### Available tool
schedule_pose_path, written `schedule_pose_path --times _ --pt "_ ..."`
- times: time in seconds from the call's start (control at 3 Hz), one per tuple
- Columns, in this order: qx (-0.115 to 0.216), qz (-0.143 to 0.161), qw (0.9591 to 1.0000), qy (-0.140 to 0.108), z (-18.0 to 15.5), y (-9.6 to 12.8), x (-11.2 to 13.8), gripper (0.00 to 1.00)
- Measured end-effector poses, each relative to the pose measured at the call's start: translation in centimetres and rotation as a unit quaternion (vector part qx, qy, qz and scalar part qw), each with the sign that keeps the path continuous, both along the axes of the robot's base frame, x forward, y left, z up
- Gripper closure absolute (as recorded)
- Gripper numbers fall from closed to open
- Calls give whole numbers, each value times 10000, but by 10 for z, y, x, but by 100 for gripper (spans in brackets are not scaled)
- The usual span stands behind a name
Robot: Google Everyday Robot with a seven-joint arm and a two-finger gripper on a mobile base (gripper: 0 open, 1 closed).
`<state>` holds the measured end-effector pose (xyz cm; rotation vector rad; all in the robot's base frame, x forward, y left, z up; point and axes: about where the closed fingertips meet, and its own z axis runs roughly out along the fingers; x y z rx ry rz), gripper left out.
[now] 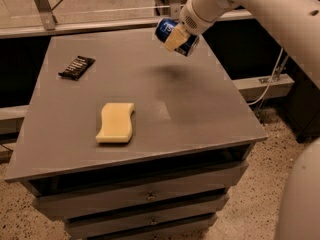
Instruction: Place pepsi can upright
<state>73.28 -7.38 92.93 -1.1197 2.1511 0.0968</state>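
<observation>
gripper (176,37) fingers clamped on pepsi can (163,30), can tilted, in air above far side of table (200,109). Risk: release before vertical, can tips, rolls toward edge.

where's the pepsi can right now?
Camera view: the pepsi can is held in the gripper, tilted, in the air over the far right part of the table, well away from the sponge.

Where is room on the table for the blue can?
The gripper holds the dark blue metal pepsi can over the grey table, far back. Bare: the right half, beside the pale yellow wavy sponge. Tighter on the left, between sponge and black flat snack wrapper.
</observation>
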Motion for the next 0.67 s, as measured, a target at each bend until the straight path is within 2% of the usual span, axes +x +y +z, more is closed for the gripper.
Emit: schedule_pose_path --times 0.33,0.67 --pt "696 568 9954 -331 13 -3 -24 100" --pt "1907 1161 9723 -695 17 -17 -57 100"
